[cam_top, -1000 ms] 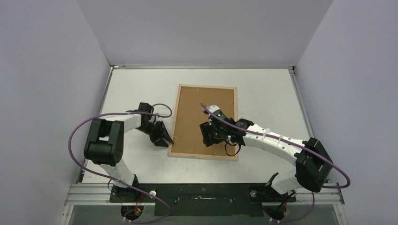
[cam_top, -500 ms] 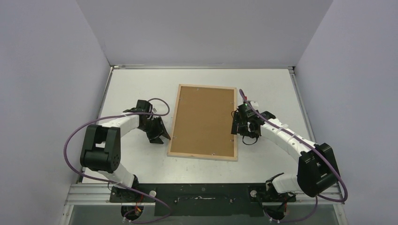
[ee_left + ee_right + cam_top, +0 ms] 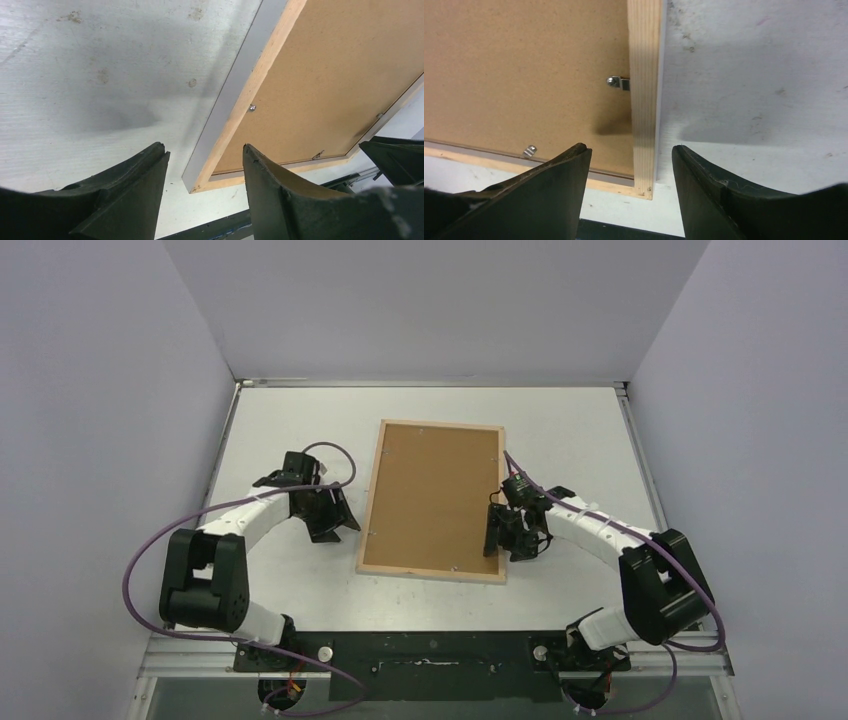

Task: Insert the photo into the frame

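Observation:
The frame (image 3: 430, 573) lies face down mid-table, its pale wood rim around a brown backing board (image 3: 435, 495). The photo is hidden. My left gripper (image 3: 338, 525) stands open just left of the frame's left rail, apart from it. In the left wrist view the left gripper (image 3: 204, 150) has the frame (image 3: 260, 80) and its near corner showing between the spread fingers. My right gripper (image 3: 497, 535) is open at the right rail, near the front corner. In the right wrist view the right gripper (image 3: 629, 148) has that rail (image 3: 644, 60) between its fingers.
Small metal clips (image 3: 616, 81) hold the backing board (image 3: 524, 65) to the rim. Grey walls close the table on three sides. The black mounting rail (image 3: 430, 650) with both arm bases runs along the near edge.
My right gripper left the middle of the backing board, went to the frame's right edge, then slid nearer along it. My left gripper opened wider and drew slightly away from the left rail.

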You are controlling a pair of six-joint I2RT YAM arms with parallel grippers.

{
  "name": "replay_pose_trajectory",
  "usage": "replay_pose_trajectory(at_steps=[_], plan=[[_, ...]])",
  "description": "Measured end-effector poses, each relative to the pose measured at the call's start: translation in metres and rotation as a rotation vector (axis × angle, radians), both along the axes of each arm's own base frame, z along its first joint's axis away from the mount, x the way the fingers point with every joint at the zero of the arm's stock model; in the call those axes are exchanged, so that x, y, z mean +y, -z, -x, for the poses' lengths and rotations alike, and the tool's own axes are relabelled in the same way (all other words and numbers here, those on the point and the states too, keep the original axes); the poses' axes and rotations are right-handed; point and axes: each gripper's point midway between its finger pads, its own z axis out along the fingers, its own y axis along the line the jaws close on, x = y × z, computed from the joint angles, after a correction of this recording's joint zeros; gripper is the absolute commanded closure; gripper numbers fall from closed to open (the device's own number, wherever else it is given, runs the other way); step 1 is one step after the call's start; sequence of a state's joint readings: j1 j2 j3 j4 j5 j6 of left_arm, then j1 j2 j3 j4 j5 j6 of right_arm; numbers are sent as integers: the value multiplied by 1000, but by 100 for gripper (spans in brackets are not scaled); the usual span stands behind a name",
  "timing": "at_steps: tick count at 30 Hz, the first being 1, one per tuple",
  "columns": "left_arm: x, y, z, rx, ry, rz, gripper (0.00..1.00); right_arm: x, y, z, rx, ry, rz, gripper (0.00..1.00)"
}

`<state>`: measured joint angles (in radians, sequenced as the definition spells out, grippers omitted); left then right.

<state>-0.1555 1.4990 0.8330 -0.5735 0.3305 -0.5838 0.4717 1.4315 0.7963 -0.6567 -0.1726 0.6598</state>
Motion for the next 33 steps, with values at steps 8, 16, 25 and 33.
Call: replay_pose_trajectory(at_steps=[8, 16, 25, 33], plan=[[8, -19, 4, -62, -33, -31, 44, 21, -4, 5, 34, 9, -97, 41], [21, -16, 23, -11, -98, -88, 44, 91, 6, 13, 71, -185, -142, 40], [33, -2, 40, 85, -212, -133, 44, 163, -6, -5, -46, -383, -216, 27], [26, 5, 29, 89, -258, -84, 47, 145, -50, -24, -194, -472, -205, 62]])
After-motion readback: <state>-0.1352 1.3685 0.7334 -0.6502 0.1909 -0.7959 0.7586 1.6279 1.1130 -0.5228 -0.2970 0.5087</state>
